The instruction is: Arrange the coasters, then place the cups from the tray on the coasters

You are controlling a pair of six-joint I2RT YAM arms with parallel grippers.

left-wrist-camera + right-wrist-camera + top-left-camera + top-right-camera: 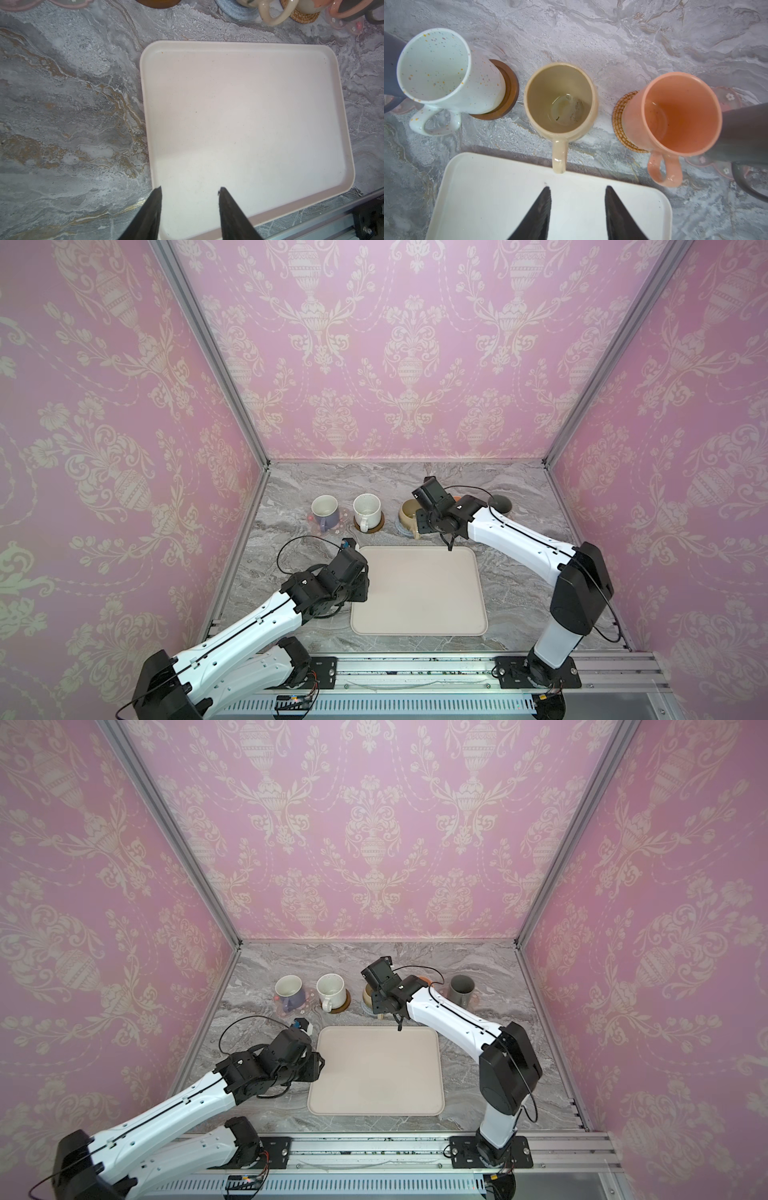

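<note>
Five mugs [560, 93] stand upright in a row, each on a coaster [510, 87], behind the beige tray [415, 593].

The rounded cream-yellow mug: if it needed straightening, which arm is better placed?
Right, probably: the right tool hangs open just before the rounded cream-yellow mug's handle; the left tool hovers open over the flat beige tray, farther away.

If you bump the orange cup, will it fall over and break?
Maybe a bit tippy: the orange cup looks fairly tall and stands on a bumpy woven coaster. It looks glazed and shiny, so it is likely hard, slippery and breakable. Its handle seems the safest place to hold.
</note>
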